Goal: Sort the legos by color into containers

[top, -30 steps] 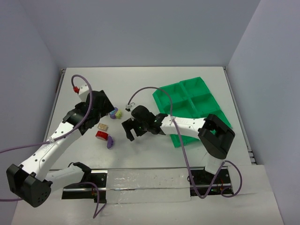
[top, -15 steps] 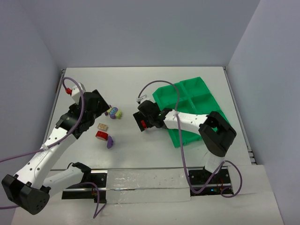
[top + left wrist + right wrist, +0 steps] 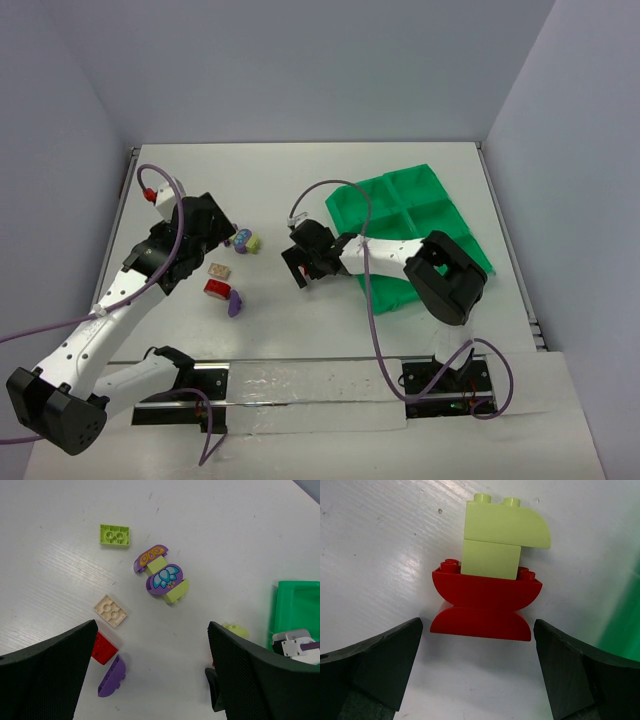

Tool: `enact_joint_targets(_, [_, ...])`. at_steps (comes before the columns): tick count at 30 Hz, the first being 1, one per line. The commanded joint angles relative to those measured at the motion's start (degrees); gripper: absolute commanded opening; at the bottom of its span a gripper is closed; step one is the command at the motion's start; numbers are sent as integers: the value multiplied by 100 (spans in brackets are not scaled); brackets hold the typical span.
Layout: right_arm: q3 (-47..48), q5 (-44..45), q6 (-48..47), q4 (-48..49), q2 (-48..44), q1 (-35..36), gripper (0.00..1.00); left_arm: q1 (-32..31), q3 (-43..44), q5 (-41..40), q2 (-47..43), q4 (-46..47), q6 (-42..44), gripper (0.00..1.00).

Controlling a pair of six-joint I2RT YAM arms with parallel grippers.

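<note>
The right gripper (image 3: 477, 655) is found with jaws wide apart, nothing held. The stack of red bricks (image 3: 482, 607) topped by yellow-green bricks (image 3: 502, 535) is seen on the table (image 3: 380, 540), centred between the jaws and slightly ahead of their tips, its long axis pointing ahead, away from the gripper. The green tray (image 3: 620, 625) is noted just rightward. The left gripper (image 3: 150, 680), likewise parted, is placed well apart over loose bricks (image 3: 162, 577); the right is judged nearer.
</note>
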Motion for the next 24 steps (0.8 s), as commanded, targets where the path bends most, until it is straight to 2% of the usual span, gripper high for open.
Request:
enact_joint_targets(1, [270, 246, 457, 299, 53, -46, 100, 34, 18, 68, 15, 111, 13, 99])
enact_joint_targets(12, [196, 740, 997, 378, 121, -46, 99, 34, -131, 384, -29, 367, 118, 99])
enact_joint_targets(19, [28, 561, 976, 729, 186, -53, 94, 34, -127, 408, 89, 338, 97, 99])
enact_joint_targets(24, [9, 412, 866, 817, 252, -58, 85, 34, -202, 552, 83, 456, 127, 99])
